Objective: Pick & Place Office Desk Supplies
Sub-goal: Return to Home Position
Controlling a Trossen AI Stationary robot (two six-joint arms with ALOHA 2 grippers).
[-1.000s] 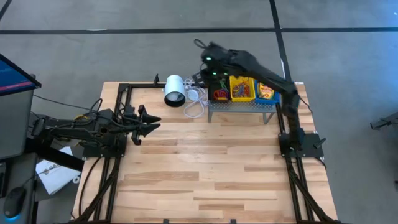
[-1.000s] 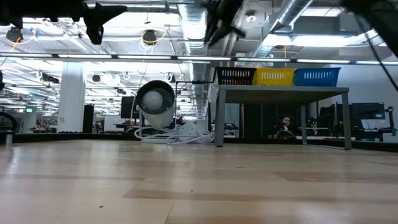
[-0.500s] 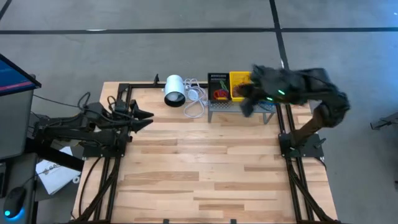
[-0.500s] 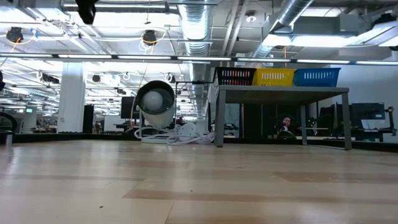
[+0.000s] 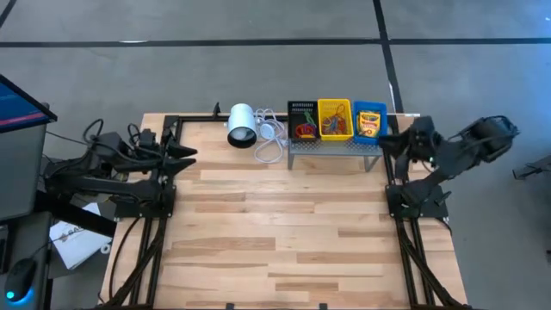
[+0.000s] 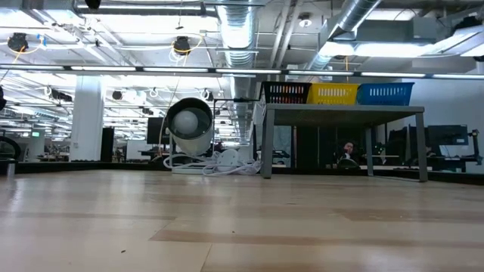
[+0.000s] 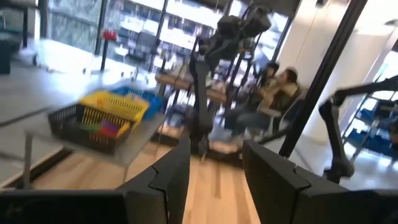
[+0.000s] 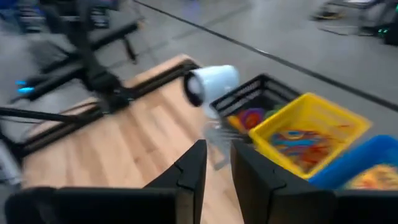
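Two empty pincers on my screens: left gripper (image 7: 216, 144) clearly parted at the table's left edge, right gripper (image 8: 217, 147) open just a slit beside the rack (image 5: 336, 146), where crayon boxes (image 5: 368, 121) and rubber bands (image 5: 305, 131) sit in bins.

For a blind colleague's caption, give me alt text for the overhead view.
A black plastic bin, a yellow plastic bin and a blue plastic bin sit side by side on a grey perforated metal rack at the wooden table's far edge, a white cylinder beside it. The left gripper and right gripper hang at the table's left and right edges.
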